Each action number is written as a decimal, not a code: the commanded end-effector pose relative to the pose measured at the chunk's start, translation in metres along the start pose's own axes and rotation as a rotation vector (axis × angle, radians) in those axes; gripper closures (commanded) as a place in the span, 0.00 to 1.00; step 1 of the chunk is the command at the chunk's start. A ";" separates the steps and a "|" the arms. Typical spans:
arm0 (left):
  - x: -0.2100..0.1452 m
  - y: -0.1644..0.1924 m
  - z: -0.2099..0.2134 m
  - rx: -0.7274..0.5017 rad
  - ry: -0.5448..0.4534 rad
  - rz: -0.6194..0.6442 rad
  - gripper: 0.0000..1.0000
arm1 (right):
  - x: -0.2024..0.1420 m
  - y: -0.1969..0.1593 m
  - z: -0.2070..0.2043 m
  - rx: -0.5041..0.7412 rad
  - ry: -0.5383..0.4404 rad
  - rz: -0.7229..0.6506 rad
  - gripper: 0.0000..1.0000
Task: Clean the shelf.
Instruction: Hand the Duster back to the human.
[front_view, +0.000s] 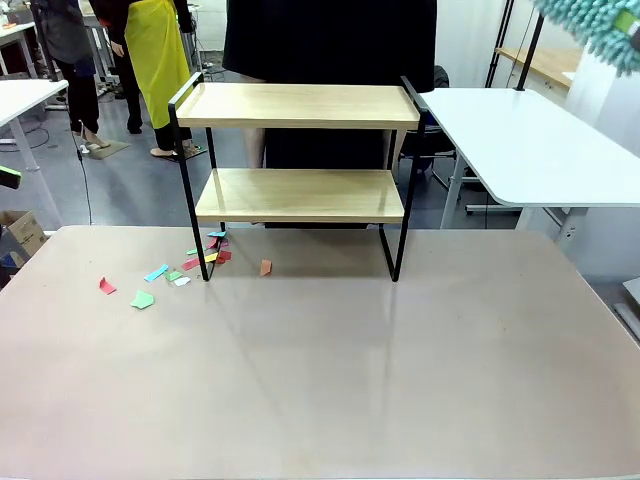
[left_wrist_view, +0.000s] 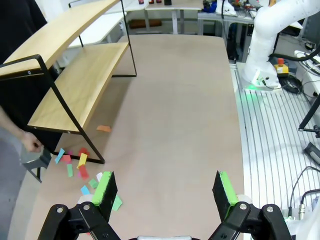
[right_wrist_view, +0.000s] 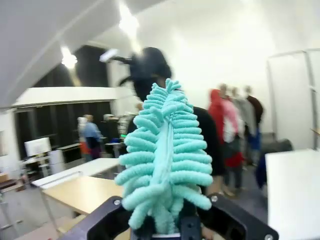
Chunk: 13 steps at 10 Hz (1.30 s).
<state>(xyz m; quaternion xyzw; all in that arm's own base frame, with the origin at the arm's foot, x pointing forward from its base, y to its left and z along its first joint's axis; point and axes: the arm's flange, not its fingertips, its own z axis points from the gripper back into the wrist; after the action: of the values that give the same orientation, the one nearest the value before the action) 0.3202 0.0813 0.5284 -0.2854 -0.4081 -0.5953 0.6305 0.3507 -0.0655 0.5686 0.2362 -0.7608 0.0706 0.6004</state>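
Observation:
The shelf (front_view: 300, 105), two light wooden boards on a thin black frame, stands at the far middle of the table (front_view: 330, 380); both boards look bare. Coloured paper scraps (front_view: 180, 268) lie on the table by its left legs. A fluffy teal duster (front_view: 600, 25) hangs high at the top right. In the right wrist view my right gripper (right_wrist_view: 167, 222) is shut on the duster (right_wrist_view: 165, 155), raised above the shelf's top board (right_wrist_view: 85, 192). My left gripper (left_wrist_view: 164, 189) hovers open and empty over the table, near the scraps (left_wrist_view: 80, 167) and the shelf (left_wrist_view: 80, 80).
A person in black (front_view: 330, 40) stands right behind the shelf; a hand (left_wrist_view: 30, 142) shows at its end. White tables (front_view: 530, 150) stand to the right and far left. The right arm's white base (left_wrist_view: 270, 40) sits beyond the table edge.

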 end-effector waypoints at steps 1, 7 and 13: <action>0.004 0.001 0.000 0.006 -0.028 -0.004 0.00 | -0.038 0.013 0.025 -0.136 0.005 0.004 0.84; 0.004 0.001 0.000 0.006 -0.028 -0.004 0.00 | -0.129 -0.027 0.041 -0.287 0.275 -0.036 0.84; 0.004 0.001 0.000 0.006 -0.028 -0.004 0.00 | -0.133 -0.054 0.015 -0.275 0.343 -0.089 0.84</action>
<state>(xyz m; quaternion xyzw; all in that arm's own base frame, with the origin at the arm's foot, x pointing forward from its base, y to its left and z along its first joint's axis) 0.3201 0.0814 0.5283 -0.2861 -0.4082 -0.5950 0.6305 0.3856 -0.0790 0.4280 0.1788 -0.6375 -0.0135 0.7493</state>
